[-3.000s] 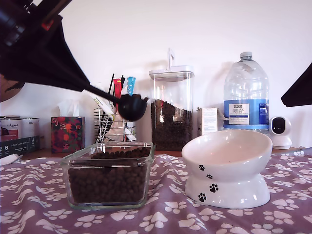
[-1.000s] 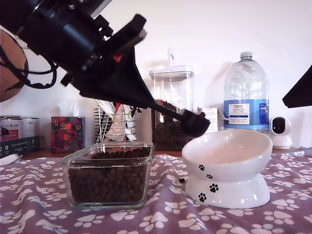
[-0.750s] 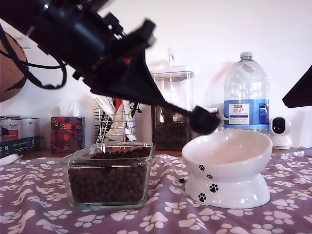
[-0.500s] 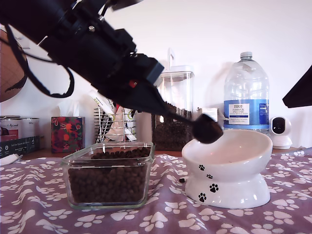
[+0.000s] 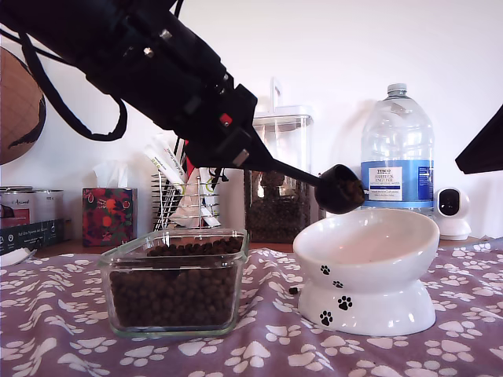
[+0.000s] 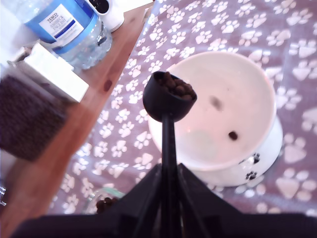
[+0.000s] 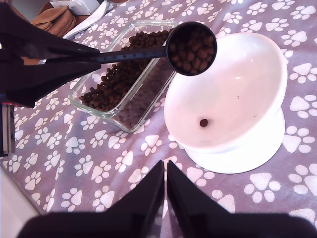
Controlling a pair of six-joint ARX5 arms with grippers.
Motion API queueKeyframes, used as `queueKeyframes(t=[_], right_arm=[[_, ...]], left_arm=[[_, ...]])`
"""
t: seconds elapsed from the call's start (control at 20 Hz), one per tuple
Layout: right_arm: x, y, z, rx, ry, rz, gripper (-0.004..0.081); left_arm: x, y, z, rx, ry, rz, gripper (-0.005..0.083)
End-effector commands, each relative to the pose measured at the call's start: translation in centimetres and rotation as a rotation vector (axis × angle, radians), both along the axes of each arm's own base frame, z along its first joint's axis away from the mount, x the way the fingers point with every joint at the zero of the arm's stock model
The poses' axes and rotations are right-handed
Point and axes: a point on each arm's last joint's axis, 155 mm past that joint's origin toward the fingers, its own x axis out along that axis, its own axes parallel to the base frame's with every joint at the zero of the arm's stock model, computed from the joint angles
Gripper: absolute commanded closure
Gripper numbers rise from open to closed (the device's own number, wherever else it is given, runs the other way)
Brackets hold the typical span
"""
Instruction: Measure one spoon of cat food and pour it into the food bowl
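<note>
One spoon [image 6: 168, 99] of cat food [image 7: 191, 48] over the food bowl [image 5: 369, 259], handle clamped in my first tool [image 6: 166, 191]

Water bottle [image 5: 397, 149], tall canister [image 5: 276, 177], tissue box [image 5: 108, 216], glass container [image 5: 177, 281].

My first end effector [image 6: 168, 198] clamps the spoon [image 6: 168, 106] by its thin handle. The cup, loaded with cat food [image 6: 177, 87], hangs over the food bowl [image 6: 233, 163] near its rim. One pellet lies inside the bowl; a water bottle [image 6: 64, 29] stands well beyond it.
</note>
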Motion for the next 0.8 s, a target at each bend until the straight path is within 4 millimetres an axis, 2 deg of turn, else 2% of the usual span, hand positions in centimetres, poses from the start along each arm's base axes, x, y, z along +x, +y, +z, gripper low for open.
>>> queueKeyframes(t=[0.0,0.75], right_arm=[[0.1,0.2,0.4,0.006,-0.009,0.007,0.0782],[-1.0,1.3,0.8,0.052,0.01,0.079,0.0782]], left_arm=[[0.0,-0.4,0.8,0.003,-0.039,-0.019,0.0794],[0.3,-0.5,1.4,0.286,-0.363,-0.191,0.0794]])
